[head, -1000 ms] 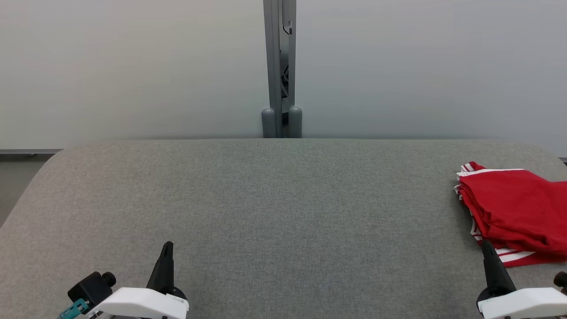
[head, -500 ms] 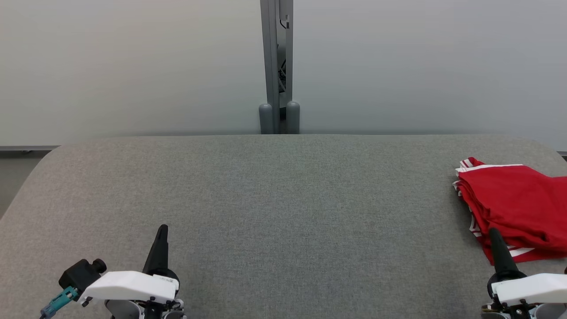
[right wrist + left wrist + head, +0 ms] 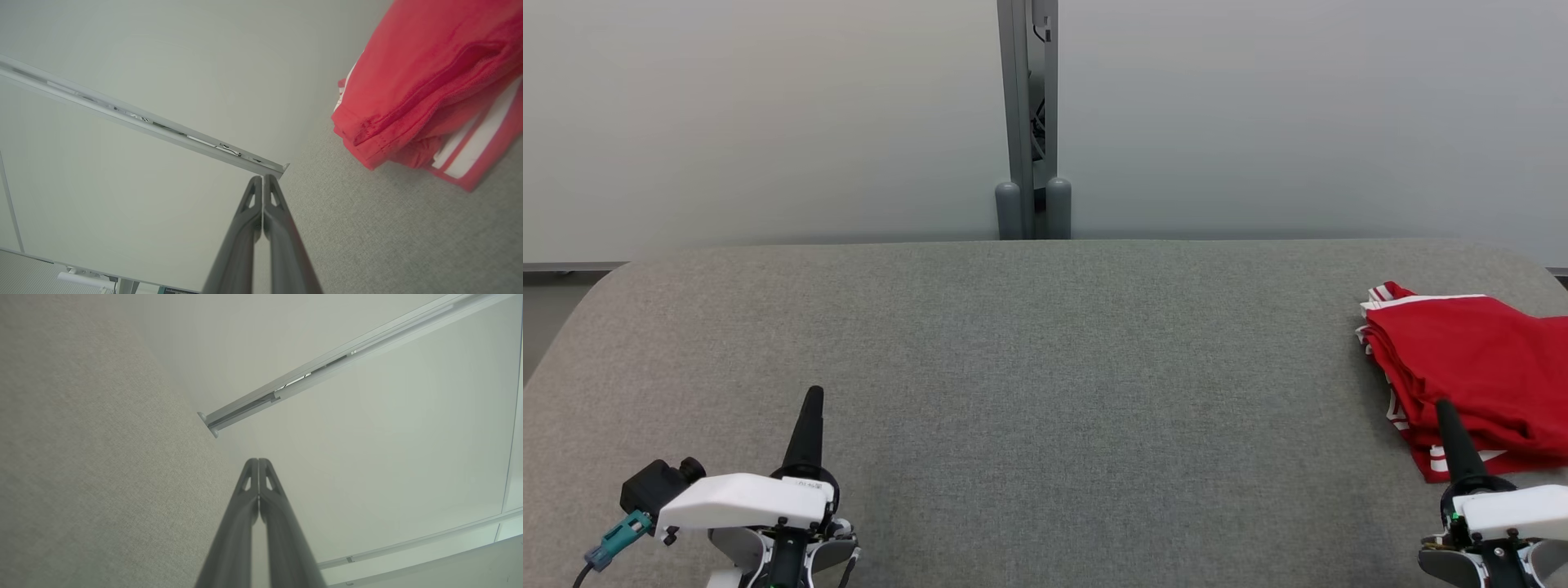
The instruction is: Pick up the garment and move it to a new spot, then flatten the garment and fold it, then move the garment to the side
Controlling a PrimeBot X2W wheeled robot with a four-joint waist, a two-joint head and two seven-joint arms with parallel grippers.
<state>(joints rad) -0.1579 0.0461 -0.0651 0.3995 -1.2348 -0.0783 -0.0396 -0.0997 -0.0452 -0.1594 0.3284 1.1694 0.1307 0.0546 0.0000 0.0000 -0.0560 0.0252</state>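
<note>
Right wrist view: the right gripper (image 3: pixel 262 177) has its slim tapered fingers pressed together, empty. Near their tips, to the right, the garment (image 3: pixel 412 77) lies in soft red folds with white stripes on the coarse grey woven table (image 3: pixel 367 237). The left gripper (image 3: pixel 258 460) is likewise closed, empty.

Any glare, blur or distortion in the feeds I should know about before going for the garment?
Head view: even soft light, no glare, garment sharp but cut by the right edge. Left wrist view: pale and washed out, left hand blurs toward the lens. Right wrist view: right hand likewise soft near the lens.
</note>
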